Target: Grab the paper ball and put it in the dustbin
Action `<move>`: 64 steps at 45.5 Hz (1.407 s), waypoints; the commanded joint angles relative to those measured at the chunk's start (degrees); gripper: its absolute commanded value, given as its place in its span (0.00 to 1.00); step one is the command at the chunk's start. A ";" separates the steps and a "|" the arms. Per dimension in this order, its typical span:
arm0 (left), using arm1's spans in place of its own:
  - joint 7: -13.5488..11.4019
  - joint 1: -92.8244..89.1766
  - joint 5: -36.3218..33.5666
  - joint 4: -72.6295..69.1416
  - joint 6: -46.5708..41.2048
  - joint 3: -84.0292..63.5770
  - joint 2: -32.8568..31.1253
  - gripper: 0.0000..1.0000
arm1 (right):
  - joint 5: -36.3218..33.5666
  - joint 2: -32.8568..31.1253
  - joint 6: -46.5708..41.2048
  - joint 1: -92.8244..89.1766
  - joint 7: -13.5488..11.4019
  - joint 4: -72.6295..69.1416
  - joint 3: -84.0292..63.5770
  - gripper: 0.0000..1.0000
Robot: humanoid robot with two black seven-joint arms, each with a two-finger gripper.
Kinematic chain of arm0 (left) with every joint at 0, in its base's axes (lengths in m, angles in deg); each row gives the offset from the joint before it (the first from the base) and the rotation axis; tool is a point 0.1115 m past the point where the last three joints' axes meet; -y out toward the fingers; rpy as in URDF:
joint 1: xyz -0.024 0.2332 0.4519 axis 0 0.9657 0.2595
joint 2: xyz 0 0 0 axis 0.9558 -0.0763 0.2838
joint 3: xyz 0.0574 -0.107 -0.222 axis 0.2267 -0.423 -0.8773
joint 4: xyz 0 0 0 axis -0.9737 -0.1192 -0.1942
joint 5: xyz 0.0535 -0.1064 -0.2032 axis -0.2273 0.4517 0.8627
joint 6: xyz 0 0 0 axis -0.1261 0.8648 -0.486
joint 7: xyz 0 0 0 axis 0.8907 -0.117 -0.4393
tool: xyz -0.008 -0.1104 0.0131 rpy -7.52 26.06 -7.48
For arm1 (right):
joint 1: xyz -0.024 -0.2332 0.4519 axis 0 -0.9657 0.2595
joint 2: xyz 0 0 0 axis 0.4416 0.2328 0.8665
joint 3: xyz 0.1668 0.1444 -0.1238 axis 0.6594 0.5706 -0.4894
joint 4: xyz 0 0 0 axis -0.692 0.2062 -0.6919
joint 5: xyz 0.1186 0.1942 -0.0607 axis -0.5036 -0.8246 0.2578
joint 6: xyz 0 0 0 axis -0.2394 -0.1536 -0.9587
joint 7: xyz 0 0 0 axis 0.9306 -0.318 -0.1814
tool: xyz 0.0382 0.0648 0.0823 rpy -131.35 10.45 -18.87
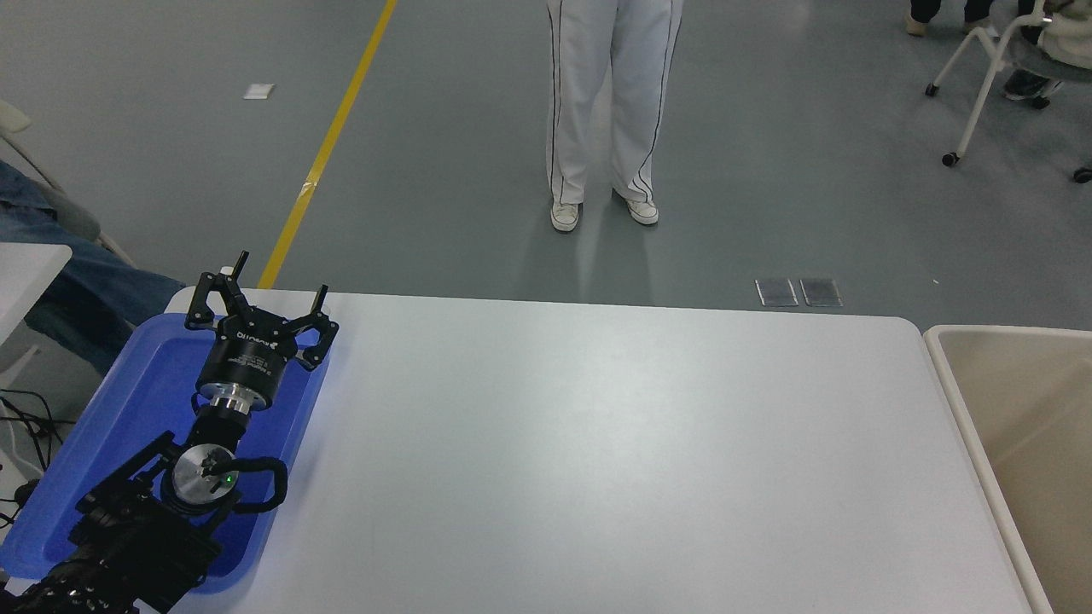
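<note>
The black left gripper [260,294] hangs with its fingers spread over the shallow blue plastic tray [136,401] at the near left of the white table [597,443]. The cream rectangular plastic dustbin [947,375] stands against the table's right edge. The crumpled paper ball and the right gripper are out of my sight, so I cannot tell their state.

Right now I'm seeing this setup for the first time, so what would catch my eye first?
Probably the left black gripper, fingers spread, parked over the shallow blue plastic tray at the white table's left edge. Next, a person's white trousers beyond the far side, and the large cream-beige rectangular plastic dustbin at the right edge.
</note>
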 commanded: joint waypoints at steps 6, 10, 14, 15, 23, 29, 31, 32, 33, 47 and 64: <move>0.00 0.04 -0.01 -0.02 -0.10 0.00 0.00 1.00 | 0.94 -3.91 0.00 0.08 0.02 5.41 -0.43 0.00; 0.00 0.04 -0.01 0.06 -0.10 0.00 0.00 1.00 | 1.30 -5.75 0.00 -0.27 0.02 6.38 0.98 0.00; 0.00 0.04 -0.01 -0.02 -0.10 0.00 0.00 1.00 | 1.30 -8.30 0.00 -1.40 0.02 9.36 3.96 0.00; 0.00 0.04 -0.01 -0.02 -0.10 0.00 0.00 1.00 | 1.30 -8.74 0.00 -2.45 0.02 10.24 4.58 0.00; 0.00 -0.05 -0.01 -0.02 -0.10 0.00 0.00 1.00 | 0.86 -8.92 0.00 -19.14 0.02 16.75 16.51 0.00; 0.00 0.04 -0.01 -0.02 -0.10 0.00 0.00 1.00 | 0.86 -8.05 0.00 -33.73 0.02 21.31 30.05 0.00; 0.00 -0.05 -0.01 0.06 -0.10 0.00 0.00 1.00 | 0.86 -7.26 0.00 -37.95 0.02 22.98 33.48 0.00; 0.00 0.04 -0.01 -0.02 -0.10 0.00 0.00 1.00 | 0.86 -6.47 0.00 -41.10 0.02 24.04 35.67 0.00; 0.00 0.04 -0.01 -0.02 -0.10 0.00 0.00 1.00 | 0.77 -5.85 0.00 -43.05 0.02 24.66 36.83 0.00; 0.00 0.04 -0.01 -0.02 -0.10 0.00 0.00 1.00 | 0.33 1.35 0.00 -58.18 0.02 36.43 43.34 0.00; 0.00 0.04 -0.01 -0.02 -0.10 0.00 0.00 1.00 | 0.16 8.30 0.09 -77.33 0.20 50.67 60.73 0.00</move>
